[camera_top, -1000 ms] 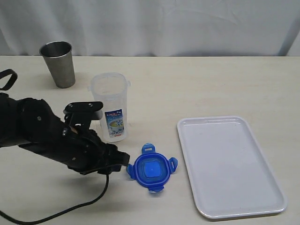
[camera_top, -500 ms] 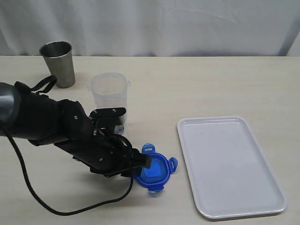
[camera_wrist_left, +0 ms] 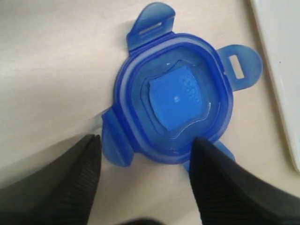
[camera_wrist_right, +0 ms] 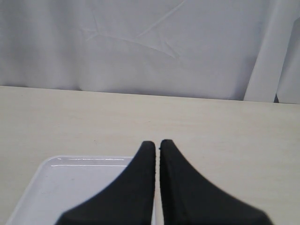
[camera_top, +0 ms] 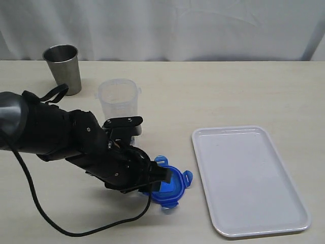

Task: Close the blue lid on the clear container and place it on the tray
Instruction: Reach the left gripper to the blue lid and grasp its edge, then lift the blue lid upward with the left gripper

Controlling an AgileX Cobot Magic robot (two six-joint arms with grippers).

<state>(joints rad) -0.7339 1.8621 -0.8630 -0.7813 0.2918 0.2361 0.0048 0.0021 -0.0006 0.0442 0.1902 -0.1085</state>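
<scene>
The blue lid [camera_top: 170,185] lies flat on the table, left of the tray [camera_top: 249,180]. In the left wrist view the blue lid [camera_wrist_left: 178,101] shows its flaps spread out. My left gripper [camera_wrist_left: 145,143] is open, its two black fingers [camera_wrist_left: 79,168] straddling the lid's near edge without closing on it. In the exterior view the left gripper [camera_top: 155,178] partly covers the lid. The clear container [camera_top: 120,104] stands upright behind the left arm, its lower part hidden. My right gripper [camera_wrist_right: 157,143] is shut and empty, in front of the tray [camera_wrist_right: 70,187].
A grey steel cup [camera_top: 63,68] stands at the back left. A black cable [camera_top: 76,231] trails from the left arm over the front of the table. A white curtain [camera_top: 203,25] closes off the back.
The left arm has moved right and forward until its open fingers reach the lid's left edge, now hiding the container's label. The lid, container and tray have not moved.
</scene>
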